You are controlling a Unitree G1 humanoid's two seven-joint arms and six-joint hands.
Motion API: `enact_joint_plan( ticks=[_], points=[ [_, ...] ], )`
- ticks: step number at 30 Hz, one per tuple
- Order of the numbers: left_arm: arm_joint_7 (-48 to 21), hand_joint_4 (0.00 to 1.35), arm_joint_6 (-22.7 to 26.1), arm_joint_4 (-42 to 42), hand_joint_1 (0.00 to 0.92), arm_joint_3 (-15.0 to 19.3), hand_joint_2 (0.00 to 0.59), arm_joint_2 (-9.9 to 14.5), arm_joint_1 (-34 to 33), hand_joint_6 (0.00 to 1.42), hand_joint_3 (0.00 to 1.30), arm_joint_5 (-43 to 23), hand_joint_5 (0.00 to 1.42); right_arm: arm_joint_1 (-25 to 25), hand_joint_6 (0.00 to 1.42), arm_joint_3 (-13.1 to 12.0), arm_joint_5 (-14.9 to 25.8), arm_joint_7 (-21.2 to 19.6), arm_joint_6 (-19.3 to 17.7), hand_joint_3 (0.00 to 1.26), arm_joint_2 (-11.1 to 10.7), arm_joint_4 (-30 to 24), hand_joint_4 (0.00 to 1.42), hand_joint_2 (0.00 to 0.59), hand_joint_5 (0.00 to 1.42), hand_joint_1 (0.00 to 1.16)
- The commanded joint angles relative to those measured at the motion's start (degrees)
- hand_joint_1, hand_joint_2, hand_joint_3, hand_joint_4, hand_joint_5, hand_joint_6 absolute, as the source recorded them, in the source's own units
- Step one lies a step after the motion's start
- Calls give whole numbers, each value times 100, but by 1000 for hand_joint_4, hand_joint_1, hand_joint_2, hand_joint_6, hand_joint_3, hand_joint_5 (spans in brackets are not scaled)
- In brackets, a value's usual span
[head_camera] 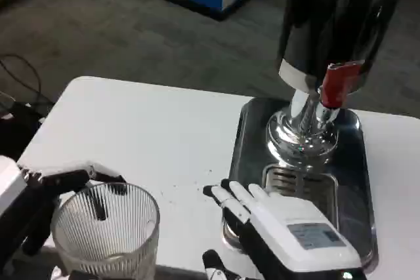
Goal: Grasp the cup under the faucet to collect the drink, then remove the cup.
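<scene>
Head camera looks steeply down, close over the white table (151, 136) (floor beyond it)

The cup (106, 233) is made of clear, ribbed material, glass or plastic, with fine vertical ridges catching the light. The surface (141, 137) is finished in smooth white with a faint sheen, and small dark specks are seen on it. The dispenser's upper body (335, 14) is formed of glossy black material with strong reflections. Its base (302, 137) and the faucet (307, 106) are made of polished, mirror-like chrome. The lever (339, 83) is moulded in red plastic. The tray (357, 175) is brushed dark metal, and its slotted grille (298, 183) is shiny metal. The right hand (282, 227) is cased in smooth white plastic, with black parts on the fingers (231, 196).
</scene>
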Motion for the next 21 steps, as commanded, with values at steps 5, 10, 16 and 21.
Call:
enact_joint_plan(
  ticks=[5, 10, 16, 21],
  points=[
    [8, 1153, -56, -26, 484, -30, 38, 51, -30, 1424, 1017, -79, 1295, -21, 0, 16, 2, 84, 60, 63, 110, 2, 0, 535, 0, 404],
    [11, 1153, -61, -41, 484, -18, 38, 43, -14, 1424, 1017, -85, 1295, -11, 0, 15, 12, 91, 62, 63, 108, -11, 0, 535, 0, 404],
    [19, 1153, -32, -49, 484, -116, 38, 32, -73, 1424, 1017, -54, 1295, 44, 0, -79, 44, 80, 62, 63, 78, -87, 0, 535, 0, 404],
    [38, 1153, 54, -41, 484, -397, 38, 27, -332, 1424, 1017, 39, 1295, 285, 0, -403, 170, 57, 60, 63, -9, -380, 0, 535, 0, 404]
  ],
)
